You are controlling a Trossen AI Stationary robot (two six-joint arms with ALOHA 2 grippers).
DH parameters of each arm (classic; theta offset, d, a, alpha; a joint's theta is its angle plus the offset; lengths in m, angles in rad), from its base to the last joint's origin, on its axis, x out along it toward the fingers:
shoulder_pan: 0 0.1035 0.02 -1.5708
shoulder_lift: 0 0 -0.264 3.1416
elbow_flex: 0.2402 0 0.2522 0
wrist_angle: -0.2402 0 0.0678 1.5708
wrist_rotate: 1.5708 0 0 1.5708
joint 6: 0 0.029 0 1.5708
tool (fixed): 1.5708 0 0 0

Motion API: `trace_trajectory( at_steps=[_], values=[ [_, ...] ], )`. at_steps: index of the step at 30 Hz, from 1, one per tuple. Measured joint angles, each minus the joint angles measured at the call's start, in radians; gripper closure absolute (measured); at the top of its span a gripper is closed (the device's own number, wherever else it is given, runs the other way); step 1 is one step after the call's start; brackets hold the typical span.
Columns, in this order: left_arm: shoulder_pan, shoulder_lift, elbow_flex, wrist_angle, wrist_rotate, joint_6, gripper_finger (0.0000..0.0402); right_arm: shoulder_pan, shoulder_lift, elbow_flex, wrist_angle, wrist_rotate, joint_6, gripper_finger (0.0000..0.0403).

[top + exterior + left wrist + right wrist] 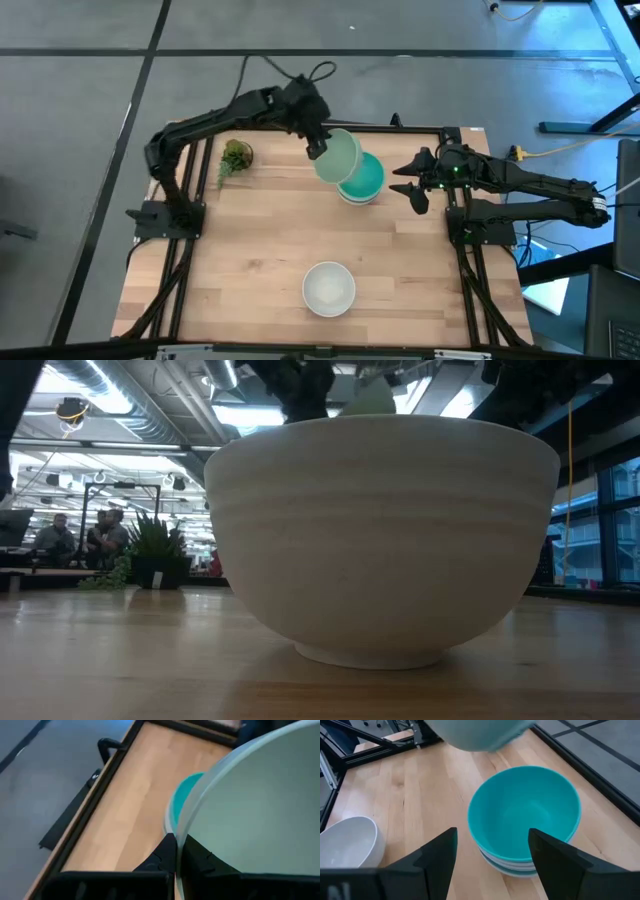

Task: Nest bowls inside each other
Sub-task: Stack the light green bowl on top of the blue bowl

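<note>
My left gripper (318,148) holds a pale mint green bowl (338,156) in the air, above and slightly left of a stack near the table's far edge. The stack has a teal bowl (525,815) on top, nested in white bowls (512,864). A single white bowl (328,288) stands on its base near the near edge and fills the low view (385,530). My right gripper (415,190) hovers open to the right of the stack; its fingers (437,857) point at the teal bowl without touching it. My left gripper (175,842) pinches the mint bowl's rim (176,857), one finger inside the bowl and one outside. It comes at the rim from the table's far left, slanting down. The bowl is lifted clear and tilted, hanging over the teal bowl (181,795).
A small potted plant (235,158) stands at the far left of the table. A black frame rail (400,128) runs along the far edge. Bare wood lies between the stack and the lone white bowl. People stand in the room behind (100,530).
</note>
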Motion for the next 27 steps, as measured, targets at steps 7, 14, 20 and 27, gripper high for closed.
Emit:
trace_trajectory(
  at_steps=[7,14,20,27],
  values=[
    [-0.032,0.178,0.178,-0.077,-0.005,0.005,0.0400,0.000,0.000,0.000,-0.007,-0.001,-0.001,0.0157],
    [-0.065,0.309,0.260,-0.123,-0.007,-0.005,0.0400,0.000,0.000,0.000,-0.011,-0.001,-0.001,0.0157],
    [-0.066,0.347,0.274,-0.118,-0.034,-0.035,0.0400,0.000,0.000,0.000,-0.020,-0.002,-0.002,0.0157],
    [-0.070,0.352,0.273,-0.118,-0.021,-0.032,0.0378,0.000,0.000,0.000,-0.024,-0.002,-0.004,0.0157]
  ],
)
